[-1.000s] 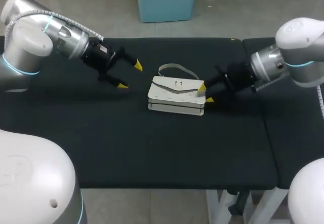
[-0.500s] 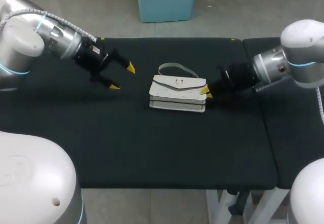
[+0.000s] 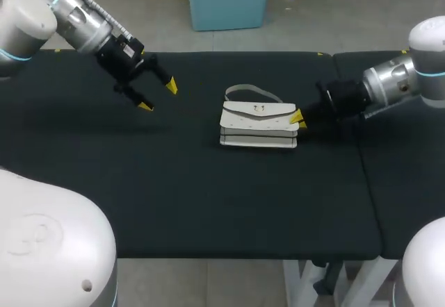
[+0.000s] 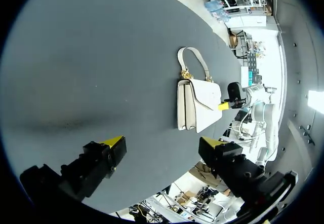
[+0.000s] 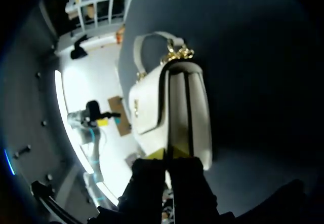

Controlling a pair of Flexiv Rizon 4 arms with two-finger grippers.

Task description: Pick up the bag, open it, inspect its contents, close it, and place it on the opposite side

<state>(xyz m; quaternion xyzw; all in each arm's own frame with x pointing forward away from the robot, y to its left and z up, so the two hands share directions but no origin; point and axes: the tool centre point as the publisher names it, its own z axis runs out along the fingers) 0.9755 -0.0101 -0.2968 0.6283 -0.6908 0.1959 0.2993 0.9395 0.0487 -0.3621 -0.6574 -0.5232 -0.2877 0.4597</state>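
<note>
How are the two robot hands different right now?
The left gripper has its fingers spread wide and holds nothing; the right gripper has them close together, pinching the end of the bag. The left gripper is apart from the bag; the right gripper touches it. Both have yellow tips.

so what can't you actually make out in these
1. Inside of the bag: flap lies shut in all three views, contents hidden.
2. Which part of the bag's end the right claw pinches: its own tips cover the contact in the right wrist view; too small in the head view.
3. Detail of the clasp: too small in the head view.
4. Underside of the bag: against the table.
</note>
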